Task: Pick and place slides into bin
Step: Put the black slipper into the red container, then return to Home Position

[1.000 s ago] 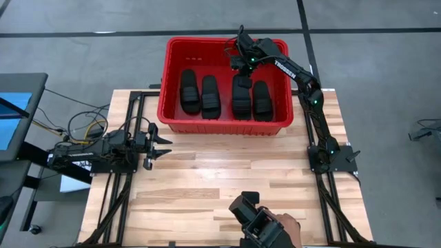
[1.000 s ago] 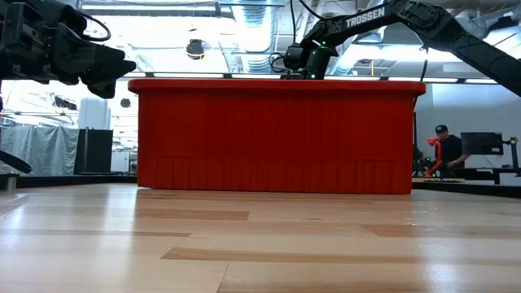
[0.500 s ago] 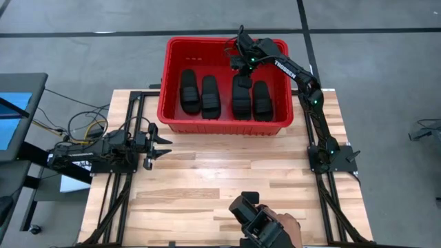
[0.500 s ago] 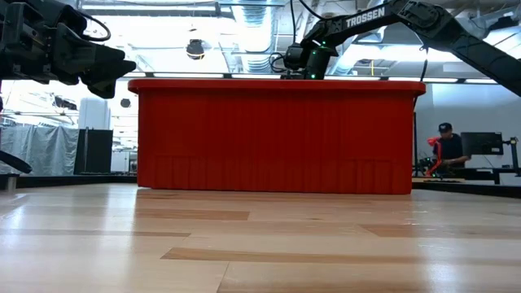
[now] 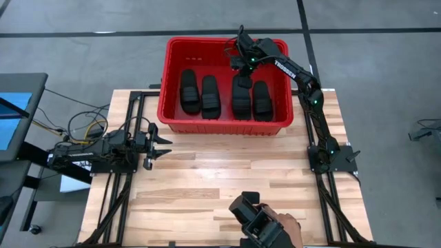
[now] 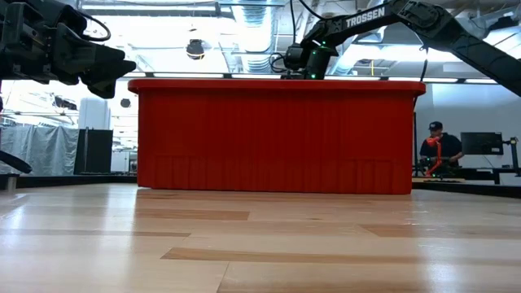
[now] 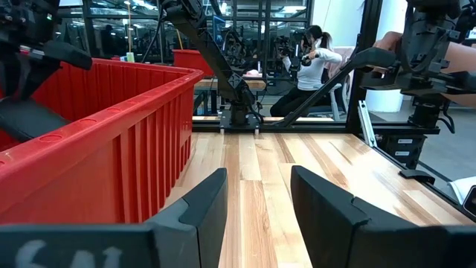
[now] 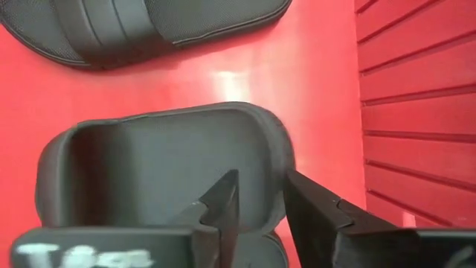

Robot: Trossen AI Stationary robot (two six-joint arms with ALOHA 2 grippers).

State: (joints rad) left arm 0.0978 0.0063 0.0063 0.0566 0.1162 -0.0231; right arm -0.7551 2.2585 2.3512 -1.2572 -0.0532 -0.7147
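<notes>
The tabletop (image 5: 227,179) is carrying the red bin (image 5: 170,83) at its far edge, and all four slides (image 5: 201,94) are lying flat inside, side by side in two pairs, so the placing looks nearly done. The right gripper (image 5: 240,67) is reaching down into the bin over the third slide (image 8: 156,160); its jaws are standing slightly apart astride that slide's rim, apparently letting go. The left gripper (image 5: 162,145) is waiting above the tabletop just outside the bin, jaws parted and holding nothing.
</notes>
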